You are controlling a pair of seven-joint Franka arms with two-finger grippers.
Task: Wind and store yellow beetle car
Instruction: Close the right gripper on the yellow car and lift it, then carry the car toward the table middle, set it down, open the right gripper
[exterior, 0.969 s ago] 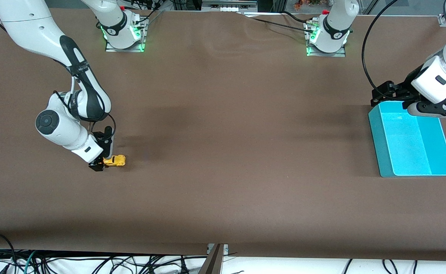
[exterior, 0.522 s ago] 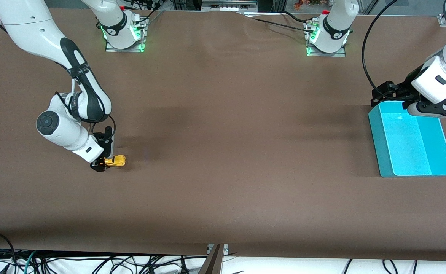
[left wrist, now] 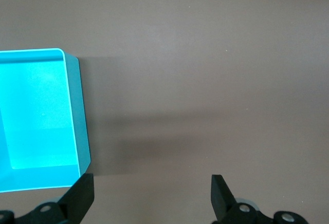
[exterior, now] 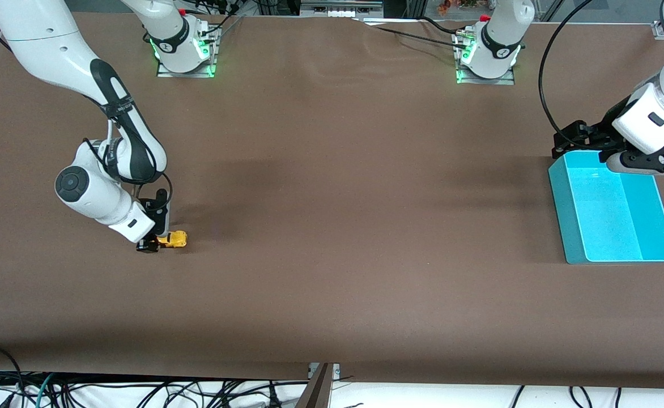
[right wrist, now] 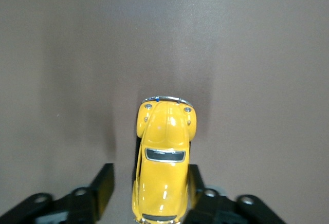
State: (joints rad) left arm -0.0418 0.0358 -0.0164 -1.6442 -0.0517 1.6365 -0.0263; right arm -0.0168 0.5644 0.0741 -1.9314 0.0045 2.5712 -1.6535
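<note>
While the yellow beetle car (exterior: 172,239) sits on the table at the right arm's end, right gripper (exterior: 149,245) straddles its rear, jaws open, not clamped | storing undone | teal bin (exterior: 575,238) empty | left gripper (exterior: 570,137) waits spread over its rim

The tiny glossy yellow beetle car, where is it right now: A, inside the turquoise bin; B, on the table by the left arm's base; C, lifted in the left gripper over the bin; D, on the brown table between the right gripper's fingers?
D: the yellow beetle car sits on the brown table with the right gripper straddling its rear, one finger on each side.
</note>
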